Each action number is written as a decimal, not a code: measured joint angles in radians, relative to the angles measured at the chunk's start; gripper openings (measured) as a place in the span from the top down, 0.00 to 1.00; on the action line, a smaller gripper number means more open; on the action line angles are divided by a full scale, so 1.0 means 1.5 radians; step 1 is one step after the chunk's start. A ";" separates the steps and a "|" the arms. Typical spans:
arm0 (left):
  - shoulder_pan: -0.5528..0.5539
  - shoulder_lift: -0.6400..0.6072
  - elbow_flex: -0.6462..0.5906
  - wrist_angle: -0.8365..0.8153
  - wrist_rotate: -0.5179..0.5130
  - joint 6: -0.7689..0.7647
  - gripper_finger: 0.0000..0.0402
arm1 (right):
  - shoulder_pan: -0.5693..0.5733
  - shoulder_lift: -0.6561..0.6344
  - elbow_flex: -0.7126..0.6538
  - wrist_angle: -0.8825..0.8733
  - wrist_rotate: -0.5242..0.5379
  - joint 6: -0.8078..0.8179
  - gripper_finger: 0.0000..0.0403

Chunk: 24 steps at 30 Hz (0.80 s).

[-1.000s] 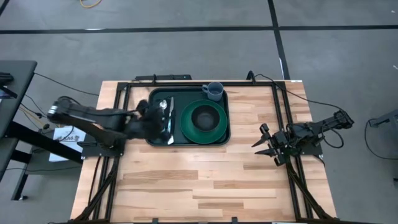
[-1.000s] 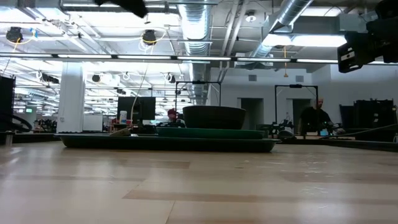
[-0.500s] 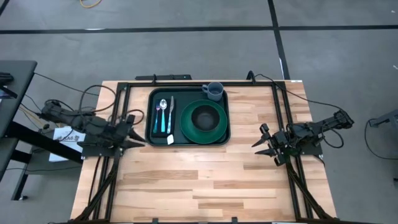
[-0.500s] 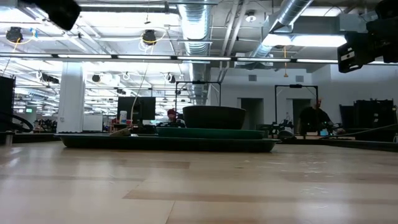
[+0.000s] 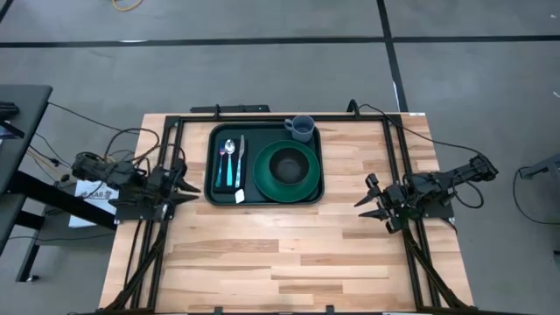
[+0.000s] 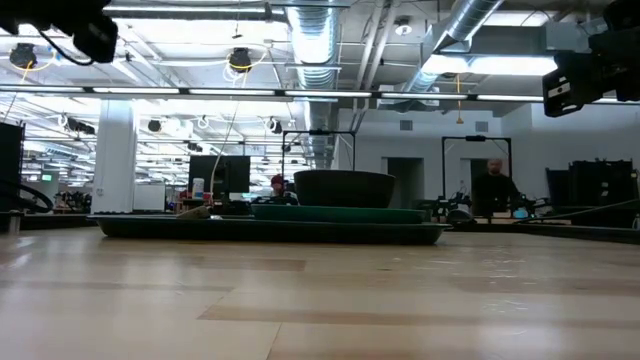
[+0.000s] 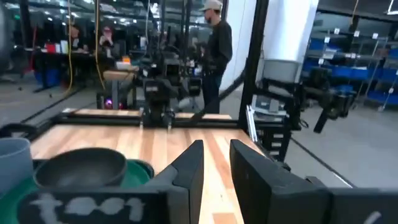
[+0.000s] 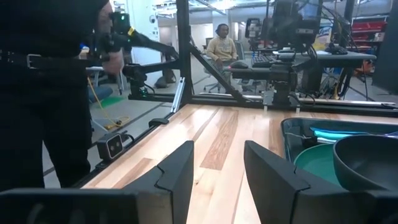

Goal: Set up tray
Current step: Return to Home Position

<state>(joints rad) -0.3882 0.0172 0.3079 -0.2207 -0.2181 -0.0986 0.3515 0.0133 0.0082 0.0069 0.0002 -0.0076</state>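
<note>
Bright, even overhead light falls on the pale wooden tabletop in the high view, leaving only faint, soft shadows. In the low view a white ceiling light panel glares. Against the lit room the large dark green plastic tray shows almost as a silhouette, and the tabletop carries a dull sheen.

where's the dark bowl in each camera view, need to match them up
High view: the bowl sits in the right half of the tray, near picture centre.
Low view: mid-picture, rising above the tray.
Left wrist view: in view, next to the grey cup.
Right wrist view: in view, partly cut off by the picture edge.
Shared landmark: the round green plate under the bowl shows in all four.
</note>
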 joint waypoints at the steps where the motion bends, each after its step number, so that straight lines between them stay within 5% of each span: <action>1: 0.000 -0.001 -0.014 0.011 0.000 -0.001 0.83 | 0.000 -0.001 0.000 0.000 0.000 0.000 0.67; 8: 0.001 -0.007 -0.120 0.087 0.057 -0.057 0.83 | 0.000 0.000 0.000 0.000 0.000 0.000 0.67; 24: 0.053 -0.009 -0.197 0.190 0.001 -0.007 0.83 | 0.000 0.000 0.000 0.000 0.000 0.000 0.67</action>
<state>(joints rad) -0.3084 0.0041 0.0122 0.0643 -0.2167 -0.1085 0.3514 0.0128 0.0082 0.0074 0.0002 -0.0076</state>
